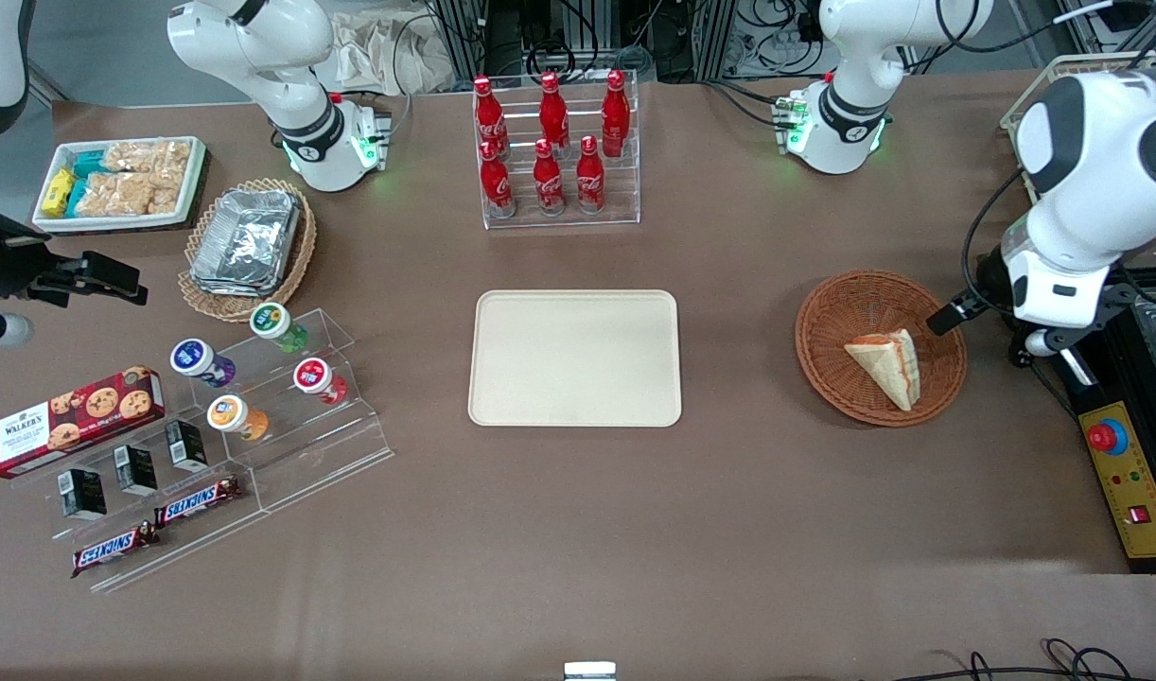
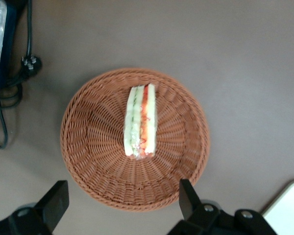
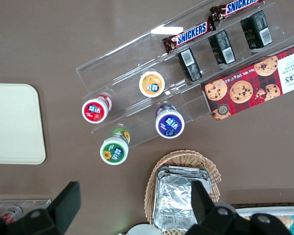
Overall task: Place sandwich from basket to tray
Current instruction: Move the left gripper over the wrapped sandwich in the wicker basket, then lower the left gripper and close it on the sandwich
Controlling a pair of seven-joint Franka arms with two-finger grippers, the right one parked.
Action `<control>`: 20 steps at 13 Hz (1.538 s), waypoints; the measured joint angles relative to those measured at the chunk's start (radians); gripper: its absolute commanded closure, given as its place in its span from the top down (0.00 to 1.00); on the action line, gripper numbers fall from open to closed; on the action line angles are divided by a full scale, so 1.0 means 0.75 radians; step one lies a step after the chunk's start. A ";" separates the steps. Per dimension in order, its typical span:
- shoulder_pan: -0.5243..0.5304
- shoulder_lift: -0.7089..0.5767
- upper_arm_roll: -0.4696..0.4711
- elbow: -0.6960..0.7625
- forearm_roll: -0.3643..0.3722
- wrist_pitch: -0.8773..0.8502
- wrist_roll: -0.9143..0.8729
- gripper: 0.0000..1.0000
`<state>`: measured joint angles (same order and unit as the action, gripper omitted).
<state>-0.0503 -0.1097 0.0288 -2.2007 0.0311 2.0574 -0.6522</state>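
Observation:
The sandwich (image 1: 886,365), a white bread wedge with red-orange and green filling, lies in the round reddish-brown wicker basket (image 1: 829,322). In the left wrist view the sandwich (image 2: 141,121) rests mid-basket (image 2: 88,147), filling edge up. My left gripper (image 1: 952,313) hovers above the table just outside the basket's rim, toward the working arm's end. It is open wide and empty (image 2: 120,203), with its fingers (image 2: 186,198) clear of the sandwich. The cream-beige tray (image 1: 575,357) lies flat at the table's middle with nothing on it; a corner of it also shows in the left wrist view (image 2: 286,205).
A rack of red Coke bottles (image 1: 551,151) stands farther from the camera than the tray. A control box with a red button (image 1: 1127,473) and cables (image 2: 10,88) lie beside the basket. A tan foil basket (image 1: 247,241) and acrylic snack stands (image 1: 256,407) sit toward the parked arm's end.

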 measured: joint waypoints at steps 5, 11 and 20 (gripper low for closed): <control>0.055 0.051 0.001 -0.188 0.000 0.249 -0.144 1.00; 0.053 0.231 -0.008 -0.222 0.000 0.480 -0.234 1.00; 0.040 0.291 -0.025 -0.307 0.000 0.642 -0.253 0.88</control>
<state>-0.0200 0.1085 0.0099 -2.4311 0.0311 2.5387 -0.8422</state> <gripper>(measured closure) 0.000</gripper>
